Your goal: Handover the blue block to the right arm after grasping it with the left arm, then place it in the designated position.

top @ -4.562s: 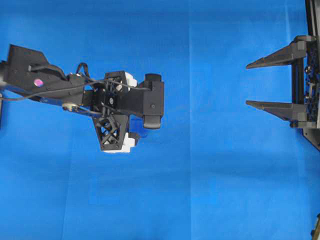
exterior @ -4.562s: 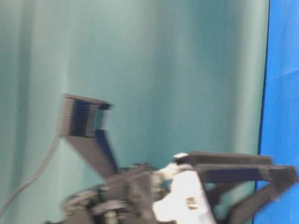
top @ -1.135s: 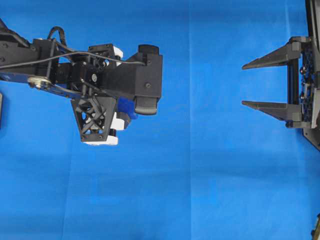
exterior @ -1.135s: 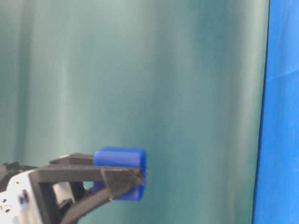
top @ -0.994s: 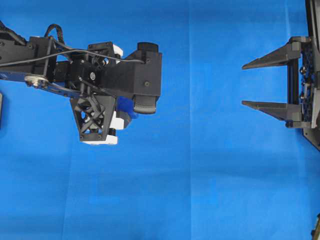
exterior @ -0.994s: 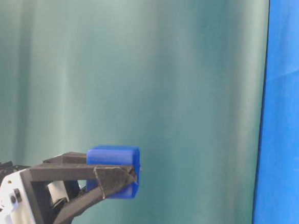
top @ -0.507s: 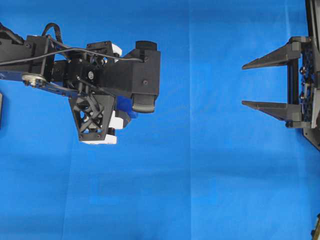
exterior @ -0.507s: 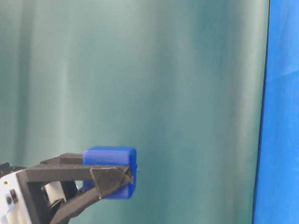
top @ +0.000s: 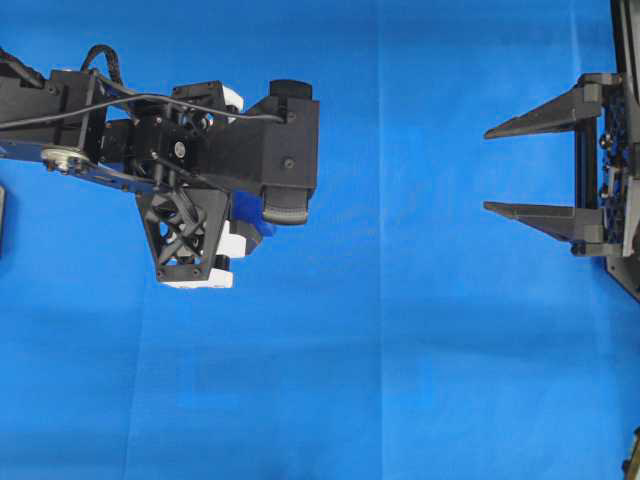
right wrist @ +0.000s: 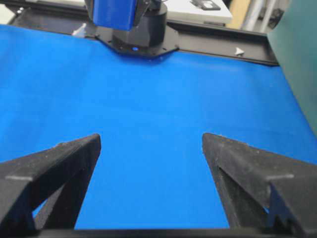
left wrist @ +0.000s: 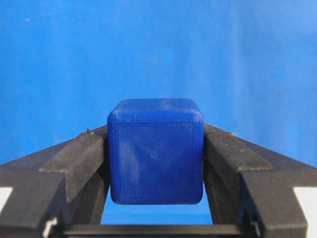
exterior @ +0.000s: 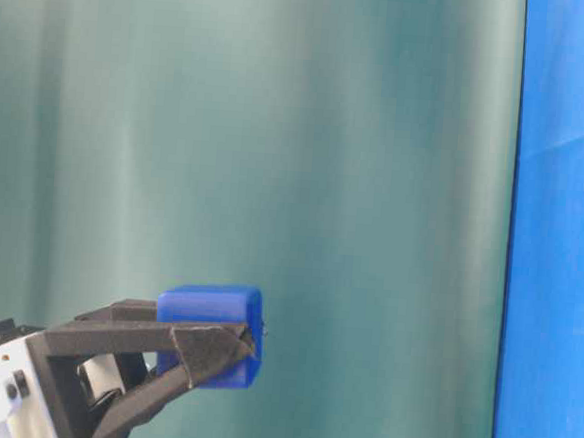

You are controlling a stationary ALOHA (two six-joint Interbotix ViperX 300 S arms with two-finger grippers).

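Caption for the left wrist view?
Left gripper clamps the blue block between both fingers above the blue cloth.

Lighting: bright, even, diffuse; shadows faint. Focus: sharp throughout; slight softness is noted at the wrist views' nearest fingers.

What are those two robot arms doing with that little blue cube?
The left arm's tool is pinching the small dark-blue cube between its two black fingers and holding it up above the blue cloth. The right arm's tool waits wide open and empty at the far side, well apart from the cube. The handover has not happened yet.
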